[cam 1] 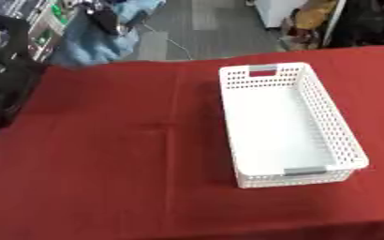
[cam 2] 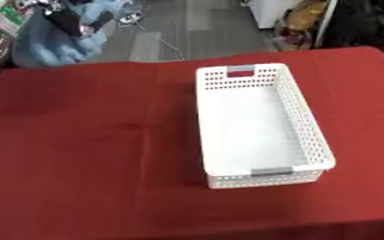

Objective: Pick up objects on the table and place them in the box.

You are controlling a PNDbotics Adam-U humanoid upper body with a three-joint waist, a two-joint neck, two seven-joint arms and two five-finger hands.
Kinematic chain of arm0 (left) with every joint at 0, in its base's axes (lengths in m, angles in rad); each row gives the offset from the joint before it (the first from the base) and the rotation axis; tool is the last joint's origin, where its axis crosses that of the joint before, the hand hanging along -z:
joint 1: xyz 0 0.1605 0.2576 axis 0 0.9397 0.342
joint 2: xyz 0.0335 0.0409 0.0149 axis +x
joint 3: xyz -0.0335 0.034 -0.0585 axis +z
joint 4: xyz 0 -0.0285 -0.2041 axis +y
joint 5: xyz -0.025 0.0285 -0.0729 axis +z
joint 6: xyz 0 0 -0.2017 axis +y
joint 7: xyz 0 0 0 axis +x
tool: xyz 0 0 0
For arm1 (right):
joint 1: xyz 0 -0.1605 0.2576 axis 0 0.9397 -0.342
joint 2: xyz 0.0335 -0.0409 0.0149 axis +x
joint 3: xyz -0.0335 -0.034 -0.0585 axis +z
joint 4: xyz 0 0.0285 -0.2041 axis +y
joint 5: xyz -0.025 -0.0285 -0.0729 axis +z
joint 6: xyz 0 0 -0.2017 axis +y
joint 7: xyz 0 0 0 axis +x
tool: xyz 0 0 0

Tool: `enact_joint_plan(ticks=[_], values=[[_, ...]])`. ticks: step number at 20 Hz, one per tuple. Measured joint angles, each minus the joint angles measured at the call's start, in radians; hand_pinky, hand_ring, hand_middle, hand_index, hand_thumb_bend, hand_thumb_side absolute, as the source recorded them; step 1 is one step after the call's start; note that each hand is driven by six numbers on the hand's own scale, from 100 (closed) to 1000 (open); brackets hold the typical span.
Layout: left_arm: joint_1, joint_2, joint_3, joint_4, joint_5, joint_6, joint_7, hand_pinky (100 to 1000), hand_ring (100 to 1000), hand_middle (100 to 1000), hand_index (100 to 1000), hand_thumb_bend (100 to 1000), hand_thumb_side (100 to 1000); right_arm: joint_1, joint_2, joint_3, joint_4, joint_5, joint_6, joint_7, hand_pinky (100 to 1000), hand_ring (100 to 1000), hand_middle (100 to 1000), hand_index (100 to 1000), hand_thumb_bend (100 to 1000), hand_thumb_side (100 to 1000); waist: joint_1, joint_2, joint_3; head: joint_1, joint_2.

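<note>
- I get even, bright overhead light on the red tablecloth [cam 1: 105, 154].
- The white basket [cam 2: 261, 136] casts a faint shadow leftward.
- Everything looks soft; the far background is blurrier.

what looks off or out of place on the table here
The white perforated plastic basket sits upright and undamaged on the red tablecloth, turned slightly askew to the table's edges. The odd part: it holds nothing, and no loose objects show on the cloth to pick up. Only the left robot hand is in view.
</note>
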Motion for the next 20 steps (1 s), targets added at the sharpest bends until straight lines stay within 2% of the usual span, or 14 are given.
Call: enact_joint_plan(ticks=[8,13,20], values=[[-0.091,-0.167,-0.027,0.014,-0.024,-0.026,0.003,100,100,100,152,176,100,-0.002,0.007,0.006,0.000,-0.013,-0.003,0.005,839,863,834,943,100,1000,0.000,0.000,-0.021,0.044,0.000],[-0.096,-0.281,-0.035,0.055,-0.053,-0.034,0.029,100,100,100,153,116,100,-0.018,0.016,0.010,0.000,-0.023,-0.008,0.008,839,860,834,943,100,1000,0.000,0.000,-0.039,0.069,0.000],[-0.094,-0.395,-0.047,0.124,-0.103,-0.047,0.092,100,100,100,159,100,100,-0.036,0.023,0.021,0.000,-0.040,-0.014,0.015,839,860,834,943,100,1000,0.002,0.001,-0.059,0.091,0.000]])
